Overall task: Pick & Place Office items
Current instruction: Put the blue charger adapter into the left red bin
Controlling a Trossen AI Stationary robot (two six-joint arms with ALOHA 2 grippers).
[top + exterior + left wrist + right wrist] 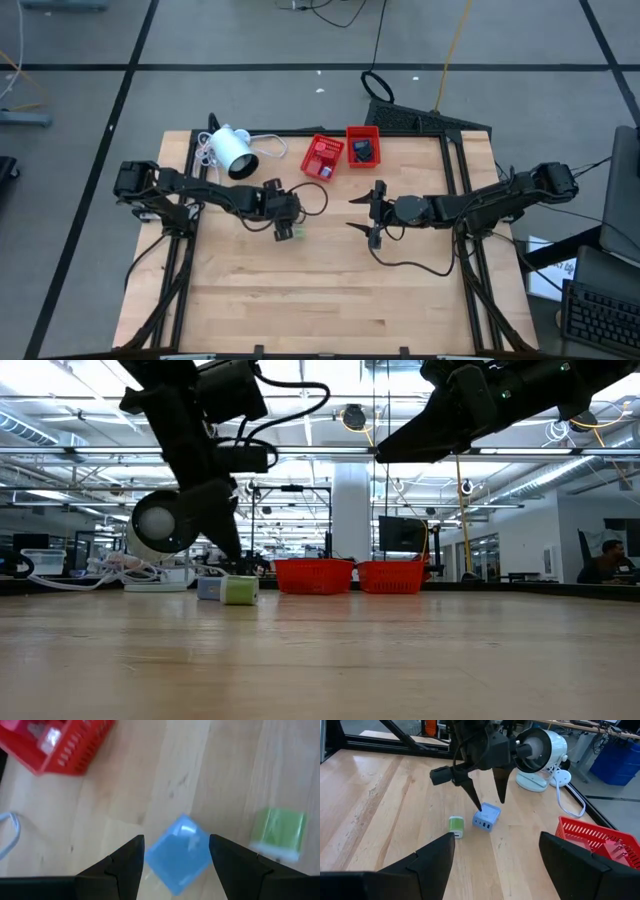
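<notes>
The blue block lies on the wooden table below the two spread fingers of the left gripper, and no finger touches it; a green block lies just beside it. The right gripper hangs above the table's middle with fingers wide, holding nothing; two red trays stand at the far edge beside a white lamp

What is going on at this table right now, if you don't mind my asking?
The left gripper is above the table with its open fingers over a pale blue block, not yet closed on it. A green block lies beside it on the wood. The right gripper hovers open above the middle of the table, holding nothing. Two red trays at the far edge already hold a few small items.
</notes>
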